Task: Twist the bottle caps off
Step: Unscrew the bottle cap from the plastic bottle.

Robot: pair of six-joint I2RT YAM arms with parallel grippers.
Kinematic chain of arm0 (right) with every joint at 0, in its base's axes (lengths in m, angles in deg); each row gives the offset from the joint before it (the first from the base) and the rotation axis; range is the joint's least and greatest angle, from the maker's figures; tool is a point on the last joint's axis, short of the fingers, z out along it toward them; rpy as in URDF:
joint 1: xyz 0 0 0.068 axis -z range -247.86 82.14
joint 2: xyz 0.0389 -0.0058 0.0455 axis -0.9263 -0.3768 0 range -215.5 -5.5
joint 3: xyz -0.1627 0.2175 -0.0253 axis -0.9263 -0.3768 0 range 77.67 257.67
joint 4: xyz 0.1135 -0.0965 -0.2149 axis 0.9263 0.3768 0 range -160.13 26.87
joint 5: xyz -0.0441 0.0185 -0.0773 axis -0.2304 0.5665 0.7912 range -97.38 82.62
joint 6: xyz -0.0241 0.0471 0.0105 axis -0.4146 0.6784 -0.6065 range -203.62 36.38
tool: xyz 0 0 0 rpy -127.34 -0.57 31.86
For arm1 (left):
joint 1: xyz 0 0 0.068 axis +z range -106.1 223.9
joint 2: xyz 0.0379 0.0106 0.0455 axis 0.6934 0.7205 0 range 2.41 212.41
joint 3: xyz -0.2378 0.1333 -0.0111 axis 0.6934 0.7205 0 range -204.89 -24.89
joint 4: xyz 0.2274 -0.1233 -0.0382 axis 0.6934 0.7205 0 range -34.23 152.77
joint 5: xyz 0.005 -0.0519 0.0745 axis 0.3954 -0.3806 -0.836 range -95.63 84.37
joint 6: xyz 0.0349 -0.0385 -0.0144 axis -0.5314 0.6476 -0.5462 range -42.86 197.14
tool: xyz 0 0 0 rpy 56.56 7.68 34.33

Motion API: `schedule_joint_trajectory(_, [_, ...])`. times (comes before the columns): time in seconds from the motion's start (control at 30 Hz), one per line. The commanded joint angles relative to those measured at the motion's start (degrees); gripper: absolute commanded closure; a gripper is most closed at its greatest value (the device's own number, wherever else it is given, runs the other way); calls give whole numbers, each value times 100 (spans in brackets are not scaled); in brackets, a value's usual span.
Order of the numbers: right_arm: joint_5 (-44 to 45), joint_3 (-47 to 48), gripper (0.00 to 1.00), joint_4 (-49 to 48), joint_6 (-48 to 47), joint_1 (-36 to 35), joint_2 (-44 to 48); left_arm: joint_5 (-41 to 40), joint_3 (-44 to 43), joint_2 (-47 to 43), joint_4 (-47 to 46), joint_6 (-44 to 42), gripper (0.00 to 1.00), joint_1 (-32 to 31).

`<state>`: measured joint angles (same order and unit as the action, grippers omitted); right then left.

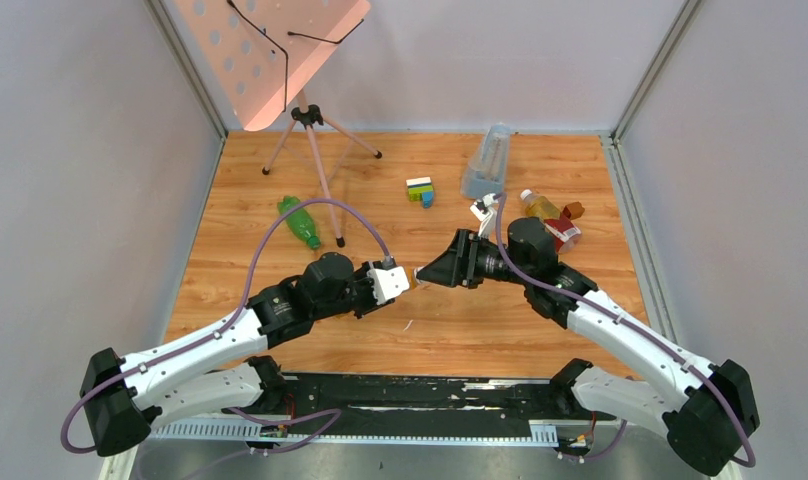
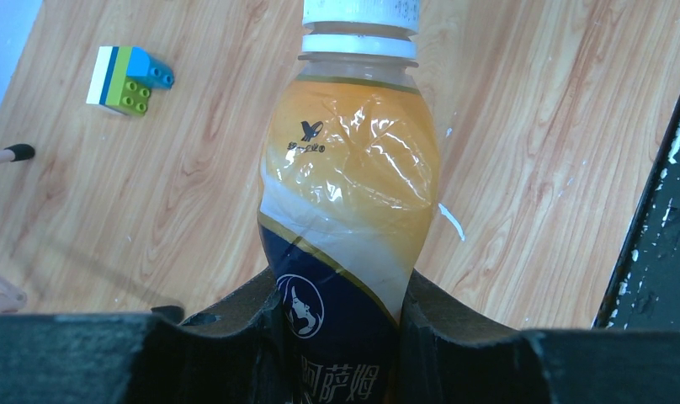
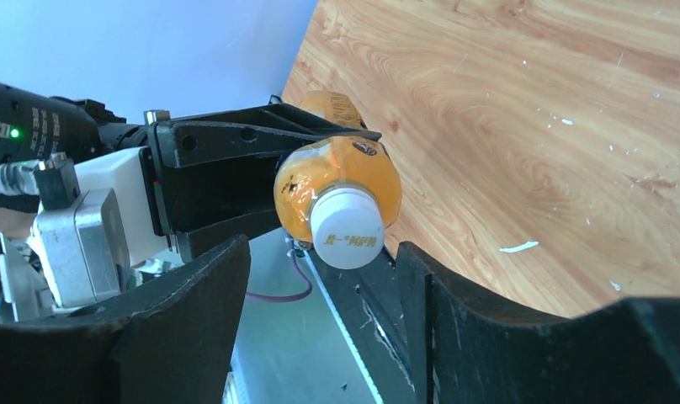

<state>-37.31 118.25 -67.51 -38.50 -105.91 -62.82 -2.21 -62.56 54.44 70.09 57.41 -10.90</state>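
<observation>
**Left gripper (image 2: 341,295) clamps the bottle (image 2: 353,168) tilted, cap (image 3: 347,229) pointing to 3 o'clock.**
Right gripper (image 3: 320,248) stands open around the cap (gaps both sides); closing off-centre could slip off it, or the twist may spin the squashed bottle in the left grip.

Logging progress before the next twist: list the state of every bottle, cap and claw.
Amber plastic bottle with navy label: clamped tilted, cap end up, in the shut left claw.
Its white round screw cap: on.
Right claw: open, facing that cap, not touching.
Green plastic bottle: lying on its side.
Amber plastic bottle with red label: lying down, white cap on.
</observation>
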Motion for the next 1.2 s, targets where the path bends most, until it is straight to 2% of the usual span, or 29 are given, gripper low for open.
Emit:
schedule_joint_trajectory(0.0, [-140, 237, 37, -93, 656, 107, -99, -72, -70, -107, -165, -150, 98, -49])
schedule_joint_trajectory(0.2, [-300, 214, 47, -208, 809, 165, -331, -14, -93, -86, -117, -155, 98, -58])
schedule_joint_trajectory(0.37, [-592, 177, 66, -536, 713, 174, -414, -33, -106, -31, -128, -132, 98, -63])
schedule_joint_trajectory(0.5, [-693, 118, 80, -675, 57, 174, -385, 185, -127, -64, -178, 16, 100, -61])
schedule_joint_trajectory(0.57, [-714, 125, 87, -667, -545, 174, -358, 521, -90, -171, -319, 87, 100, -60])
schedule_joint_trajectory(0.63, [-780, 115, 98, -716, -1319, 174, -287, 816, 7, -234, -526, 198, 100, -53])
schedule_joint_trajectory(0.67, [-973, 98, 100, -804, -1748, 174, -246, 1015, 76, -278, -615, 224, 100, -49])
schedule_joint_trajectory(0.87, [-2897, -189, 89, -827, -4706, 166, 72, 2128, 115, -281, -708, 439, 97, -25])
schedule_joint_trajectory(0.9, [-3087, -245, 98, -722, -5218, 151, 113, 2372, 39, -213, -675, 445, 97, -19])
schedule_joint_trajectory(0.93, [-3248, -252, 100, -492, -5936, 141, 153, 2474, 0, -168, -573, 450, 97, -5])
schedule_joint_trajectory(1.03, [-3202, -219, 100, 462, -8057, 95, 299, 2900, -240, 77, -297, 427, 97, 6])
schedule_joint_trajectory(1.1, [-2927, -267, 100, 682, -8693, 87, 456, 3070, -320, 179, -122, 403, 97, 10])
schedule_joint_trajectory(1.17, [-2725, -309, 100, 688, -8948, 91, 544, 3184, -350, 229, -30, 377, 97, 6])
